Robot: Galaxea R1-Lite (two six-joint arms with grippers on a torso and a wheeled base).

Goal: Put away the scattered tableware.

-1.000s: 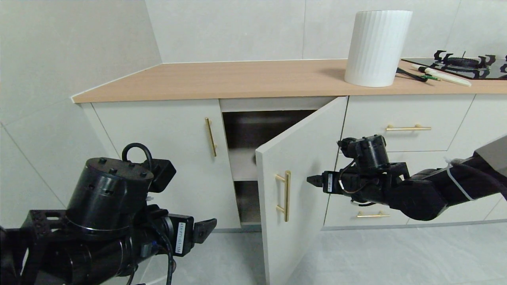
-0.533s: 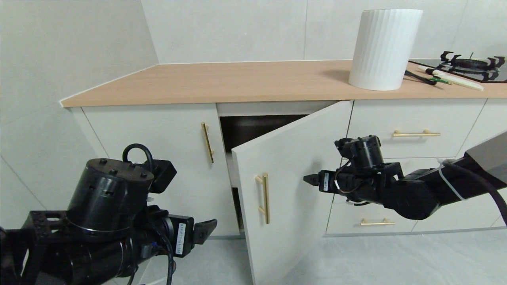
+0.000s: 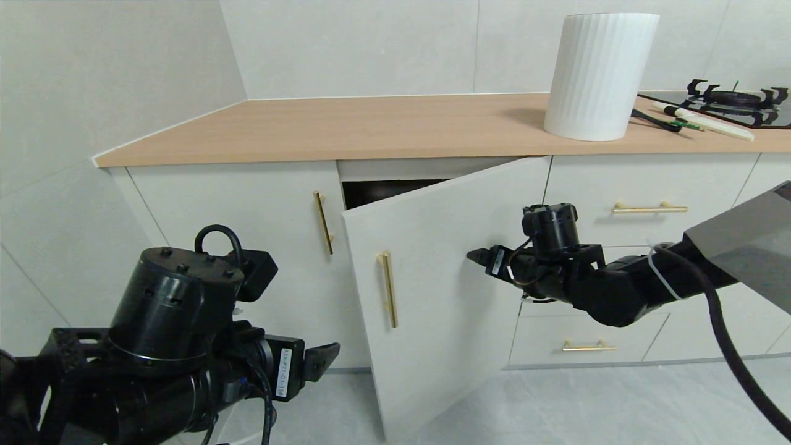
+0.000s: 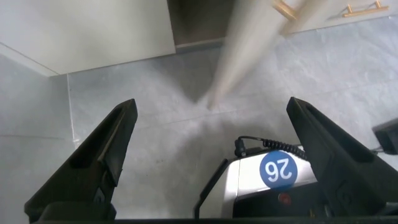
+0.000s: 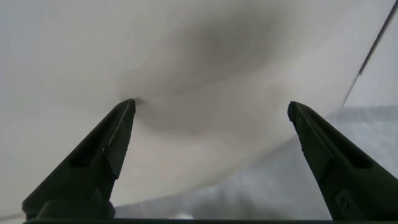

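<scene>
1. The right gripper point(image 3: 474, 254) is spread wide and holds nothing. In the right wrist view 1 fingertip point(image 5: 129, 104) seems to touch the face of the cabinet door point(image 3: 445, 278); the other stands off it.
2. The door hangs partly ajar, with a dark gap showing at its top near the left door's handle point(image 3: 322, 222). The step in hand looks like pushing it shut.
3. To do this well, I would press on the flat panel between the hinge side and the gold door handle point(image 3: 387, 288), with a steady push square to the face, so the tip does not skid.
4. The left gripper point(image 4: 211, 109) is also spread wide and empty, low over the floor, well apart from the door.
5. The tableware, a few utensils point(image 3: 704, 120), lies on the countertop point(image 3: 346, 127) between the white ribbed container point(image 3: 596, 74) and the gas hob point(image 3: 735, 99).
6. The door's lower corner swings just above the floor, near the left arm. The drawers point(image 3: 649, 191) sit just behind the right forearm, so room there is tight.
</scene>
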